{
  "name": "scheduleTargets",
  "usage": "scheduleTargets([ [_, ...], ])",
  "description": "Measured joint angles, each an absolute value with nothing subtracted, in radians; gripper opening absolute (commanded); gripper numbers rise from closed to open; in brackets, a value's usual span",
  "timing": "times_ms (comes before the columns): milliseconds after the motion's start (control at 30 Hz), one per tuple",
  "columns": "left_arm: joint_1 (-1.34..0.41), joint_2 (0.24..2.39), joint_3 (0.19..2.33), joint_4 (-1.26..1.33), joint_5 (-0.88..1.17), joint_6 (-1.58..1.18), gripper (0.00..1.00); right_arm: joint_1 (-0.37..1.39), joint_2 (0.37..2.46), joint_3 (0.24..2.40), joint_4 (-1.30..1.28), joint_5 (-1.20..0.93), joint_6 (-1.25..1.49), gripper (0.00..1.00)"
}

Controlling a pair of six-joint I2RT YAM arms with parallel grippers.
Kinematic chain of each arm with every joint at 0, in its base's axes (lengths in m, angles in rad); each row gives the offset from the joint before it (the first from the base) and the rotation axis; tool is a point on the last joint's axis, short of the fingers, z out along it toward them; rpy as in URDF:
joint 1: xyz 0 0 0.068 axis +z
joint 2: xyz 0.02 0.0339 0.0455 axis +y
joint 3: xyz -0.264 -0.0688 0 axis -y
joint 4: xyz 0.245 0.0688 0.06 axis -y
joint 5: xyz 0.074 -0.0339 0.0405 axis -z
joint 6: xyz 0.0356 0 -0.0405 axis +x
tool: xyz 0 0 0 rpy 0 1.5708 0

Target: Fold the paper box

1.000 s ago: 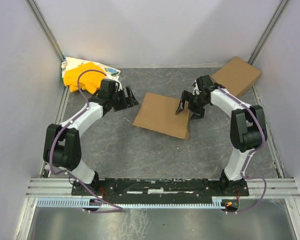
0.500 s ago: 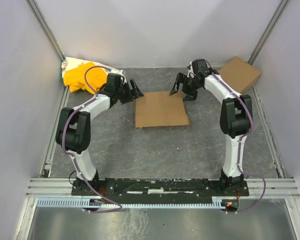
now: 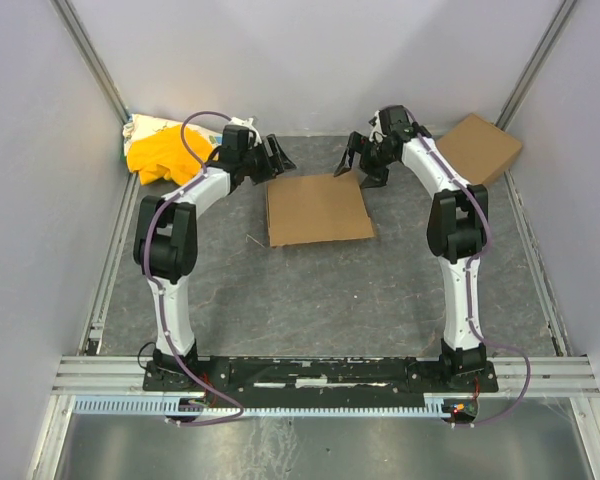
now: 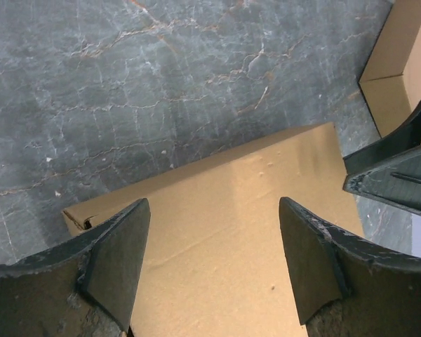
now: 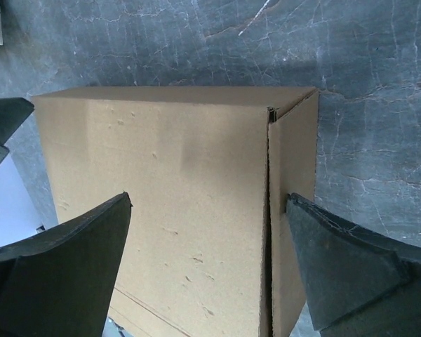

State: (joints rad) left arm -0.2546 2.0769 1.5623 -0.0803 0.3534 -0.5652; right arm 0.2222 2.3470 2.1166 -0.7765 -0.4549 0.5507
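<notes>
The paper box is plain brown cardboard, closed and lying flat on the table, slightly above the frame's centre, one side flap seam visible.

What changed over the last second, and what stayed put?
The paper box, skewed before, has slid toward the back wall and now lies square and flat. Both arms stretched away; left hand and right hand hover open over its far corners. The second cardboard box and cloth bundle stayed.

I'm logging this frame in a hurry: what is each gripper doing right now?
Left gripper: open, holding nothing, fingers by the paper box at its far left corner.
Right gripper: open, holding nothing, by its far right corner.
</notes>
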Motion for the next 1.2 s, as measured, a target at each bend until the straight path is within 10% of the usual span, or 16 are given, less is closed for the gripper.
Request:
scheduleTargets([
  [767, -0.225, 1.559, 0.841, 0.212, 0.353, -0.628, 0.97, 0.223, 1.549, 1.078, -0.374, -0.247, 0.473, 0.98],
  [1200, -0.304, 1.466, 0.931, -0.043, 0.309, -0.519, 0.87, 0.279, 1.549, 1.064, -0.392, -0.292, 0.431, 0.99],
])
